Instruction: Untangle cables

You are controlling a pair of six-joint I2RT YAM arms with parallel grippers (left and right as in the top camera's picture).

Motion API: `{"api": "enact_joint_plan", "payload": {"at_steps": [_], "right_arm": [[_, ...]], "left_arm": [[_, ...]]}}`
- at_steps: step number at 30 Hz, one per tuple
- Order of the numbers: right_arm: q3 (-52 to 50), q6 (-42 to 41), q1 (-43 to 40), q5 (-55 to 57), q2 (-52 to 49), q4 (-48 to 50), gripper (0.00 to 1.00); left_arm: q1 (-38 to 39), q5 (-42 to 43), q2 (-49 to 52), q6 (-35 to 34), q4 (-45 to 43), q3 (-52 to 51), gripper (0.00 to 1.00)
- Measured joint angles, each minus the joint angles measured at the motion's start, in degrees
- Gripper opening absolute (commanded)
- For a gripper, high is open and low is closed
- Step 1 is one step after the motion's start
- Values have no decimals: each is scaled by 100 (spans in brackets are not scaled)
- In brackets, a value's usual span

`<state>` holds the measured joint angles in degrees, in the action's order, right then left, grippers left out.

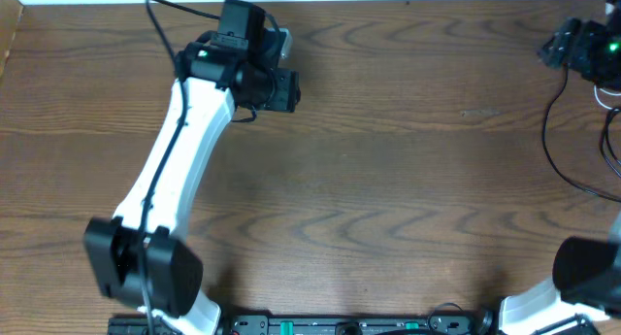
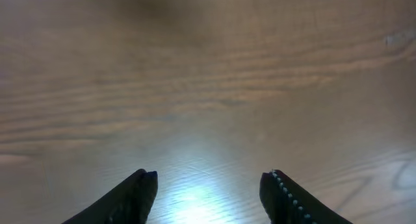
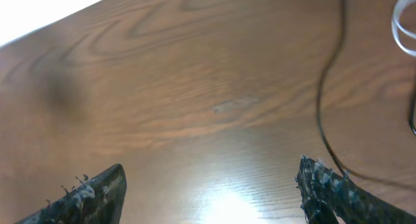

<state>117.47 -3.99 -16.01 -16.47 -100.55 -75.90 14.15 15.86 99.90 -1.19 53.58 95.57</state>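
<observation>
The long black cable (image 1: 546,131) lies in a loose curve on the wooden table at the far right, running down toward the right edge. In the right wrist view it (image 3: 320,107) passes just right of my right fingers. The white cable (image 1: 609,141) shows only as a thin loop at the right edge, and as a loop in the right wrist view's top right corner (image 3: 400,23). My right gripper (image 3: 211,185) is open and empty, high over bare wood; overhead it (image 1: 561,48) is at the far right back. My left gripper (image 2: 208,185) is open and empty over bare wood, far from both cables, at the back left (image 1: 289,87).
The wooden table (image 1: 388,180) spans the whole view, with its white back edge along the top. The left arm's white link (image 1: 179,160) slants across the left side. Both arm bases (image 1: 146,272) stand at the front edge.
</observation>
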Motion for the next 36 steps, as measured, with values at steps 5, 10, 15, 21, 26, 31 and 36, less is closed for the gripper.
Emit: {"api": "enact_joint_plan", "payload": {"at_steps": [5, 10, 15, 21, 26, 31, 36], "right_arm": [[0, 348, 479, 35, 758, -400, 99], [7, 490, 592, 151, 1526, -1084, 99], [11, 525, 592, 197, 2024, -1884, 99], [11, 531, 592, 212, 2315, -2118, 99], [11, 533, 592, 221, 2452, -2120, 99], [11, 531, 592, 232, 2479, -2118, 99], [-114, 535, 614, 264, 2538, -1904, 99]], "left_arm": [[-2, -313, -699, 0, 2, 24, 98], [0, -407, -809, 0, 2, 70, 98], [-2, -422, -752, 0, 7, 70, 98], [0, -422, -752, 0, 7, 70, 98], [0, -422, -752, 0, 7, 70, 98], [0, -422, -752, 0, 7, 70, 98], [0, -422, -752, 0, 4, 70, 98]]}}
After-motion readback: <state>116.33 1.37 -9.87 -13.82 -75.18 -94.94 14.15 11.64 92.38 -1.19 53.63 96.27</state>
